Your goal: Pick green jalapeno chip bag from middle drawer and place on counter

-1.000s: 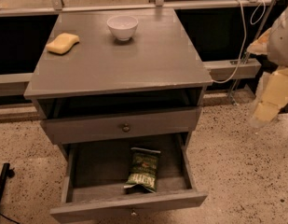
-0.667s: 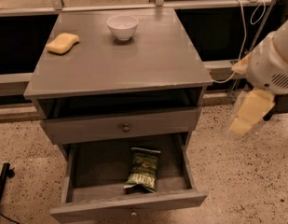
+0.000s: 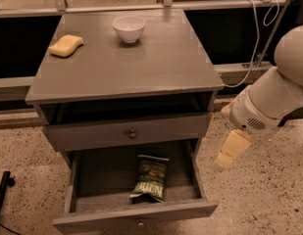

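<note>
bag: green jalapeno chip bag (image 3: 150, 178) lies flat in the open middle drawer (image 3: 136, 214), near its front
gripper: gripper (image 3: 229, 152) hangs just right of that drawer, touching nothing
grip state: we can't tell

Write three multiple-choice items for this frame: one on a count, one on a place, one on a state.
1. How many things sit on the counter? A one; B two; C four.
2. Where is the gripper? A above the counter; B beside the cabinet, level with the middle drawer; C inside the drawer.
3. The middle drawer is: A shut; B open; C taken out.
Key: 1 B, a white bowl and a yellow sponge. 2 B, it hangs over the floor, touching nothing. 3 B, the green jalapeno chip bag shows lying inside it.
</note>
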